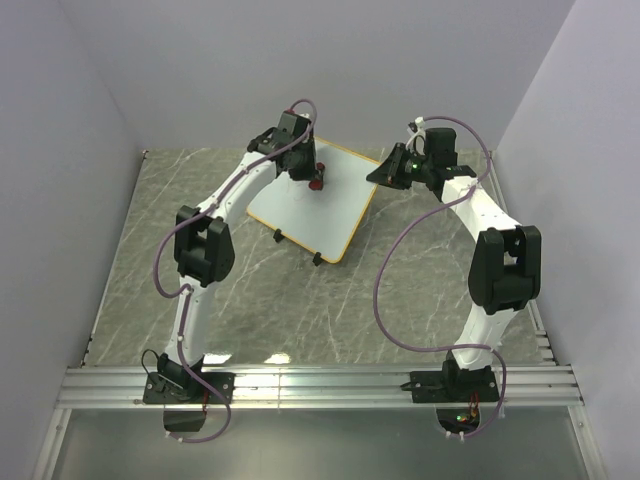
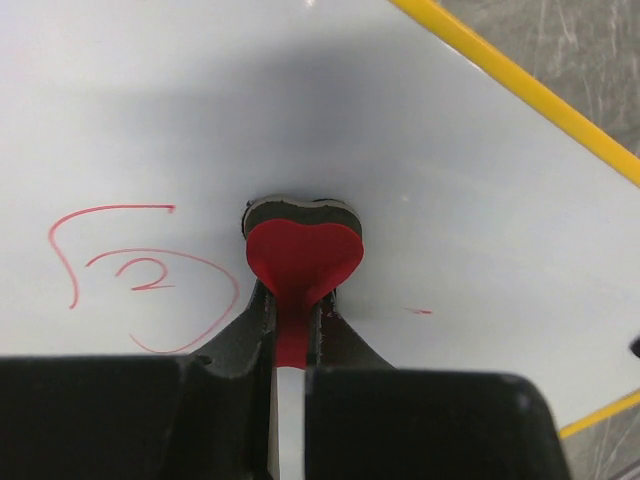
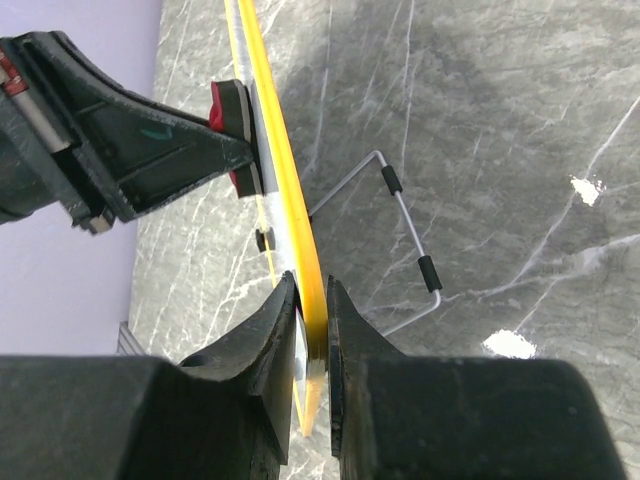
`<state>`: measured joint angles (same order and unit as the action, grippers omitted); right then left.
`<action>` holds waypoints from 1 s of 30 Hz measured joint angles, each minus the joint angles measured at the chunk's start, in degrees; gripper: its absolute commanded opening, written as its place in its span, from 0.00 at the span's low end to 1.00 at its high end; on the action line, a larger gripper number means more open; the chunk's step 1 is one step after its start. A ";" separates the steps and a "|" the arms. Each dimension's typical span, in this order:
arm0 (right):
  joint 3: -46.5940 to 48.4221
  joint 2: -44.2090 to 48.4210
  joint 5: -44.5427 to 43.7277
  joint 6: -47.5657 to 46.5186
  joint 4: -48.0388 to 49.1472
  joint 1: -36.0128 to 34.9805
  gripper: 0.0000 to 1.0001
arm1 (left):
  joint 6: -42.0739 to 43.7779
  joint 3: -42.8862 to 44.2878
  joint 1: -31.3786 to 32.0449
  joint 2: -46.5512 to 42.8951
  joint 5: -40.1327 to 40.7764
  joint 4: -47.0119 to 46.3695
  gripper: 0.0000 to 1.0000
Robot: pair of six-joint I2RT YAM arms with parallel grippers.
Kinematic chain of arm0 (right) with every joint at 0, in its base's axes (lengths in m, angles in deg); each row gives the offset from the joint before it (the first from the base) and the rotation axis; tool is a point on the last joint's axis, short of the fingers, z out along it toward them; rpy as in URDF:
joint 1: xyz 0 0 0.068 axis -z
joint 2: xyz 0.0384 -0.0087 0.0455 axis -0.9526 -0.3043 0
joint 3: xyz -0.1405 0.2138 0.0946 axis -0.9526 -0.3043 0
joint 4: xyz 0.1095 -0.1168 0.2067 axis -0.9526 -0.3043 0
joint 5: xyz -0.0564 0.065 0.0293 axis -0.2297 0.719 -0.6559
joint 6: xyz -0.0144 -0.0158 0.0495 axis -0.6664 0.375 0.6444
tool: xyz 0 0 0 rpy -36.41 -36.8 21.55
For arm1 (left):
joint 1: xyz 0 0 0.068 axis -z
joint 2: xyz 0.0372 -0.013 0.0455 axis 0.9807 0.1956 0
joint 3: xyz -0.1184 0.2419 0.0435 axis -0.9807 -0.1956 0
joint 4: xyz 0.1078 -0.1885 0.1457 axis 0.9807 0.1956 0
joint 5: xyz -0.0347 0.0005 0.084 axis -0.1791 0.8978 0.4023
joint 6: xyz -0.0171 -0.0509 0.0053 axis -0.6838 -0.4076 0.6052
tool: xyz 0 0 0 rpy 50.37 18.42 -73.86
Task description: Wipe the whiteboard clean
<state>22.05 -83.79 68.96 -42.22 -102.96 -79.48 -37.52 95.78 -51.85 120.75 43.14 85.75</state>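
Note:
The whiteboard (image 1: 325,205) with a yellow-orange rim stands tilted on the marble table at the back middle. My left gripper (image 1: 310,178) is shut on a red heart-shaped eraser (image 2: 303,255) with a black pad, pressed against the board face (image 2: 300,110). Red marks (image 2: 140,275) lie on the board left of the eraser; a small red dash (image 2: 421,312) lies to its right. My right gripper (image 3: 310,315) is shut on the board's yellow rim (image 3: 290,180) at its far right corner. The eraser (image 3: 228,110) also shows in the right wrist view.
The board's wire stand (image 3: 405,240) with black sleeves props it from behind. Two black feet (image 1: 297,247) rest on the table at the board's near edge. Pale lilac walls close in on left, back and right. A metal rail (image 1: 320,385) runs along the near edge.

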 measured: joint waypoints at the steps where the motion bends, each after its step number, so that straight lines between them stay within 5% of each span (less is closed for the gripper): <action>1: 0.00 0.00 -0.07 0.00 -0.02 -0.02 0.00 | 0.68 0.00 0.20 0.00 -0.79 -0.26 0.00; 13: 0.00 0.00 -0.96 -0.17 -0.94 -0.07 0.00 | 2.03 0.00 7.43 -1.36 -6.14 -2.93 0.00; 19: 0.00 0.33 -1.66 -0.46 -0.61 -0.66 0.00 | 0.68 -0.50 5.44 -1.62 -5.90 -1.99 0.00; 30: -0.11 0.96 -2.84 -0.92 -1.36 -1.16 0.00 | 0.70 -27.65 -2.16 -12.00 -1.79 -6.49 0.00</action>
<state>21.94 -82.83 66.12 -43.14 -104.32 -80.64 -36.82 68.13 -54.01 108.75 41.35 79.26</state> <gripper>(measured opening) 0.217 0.089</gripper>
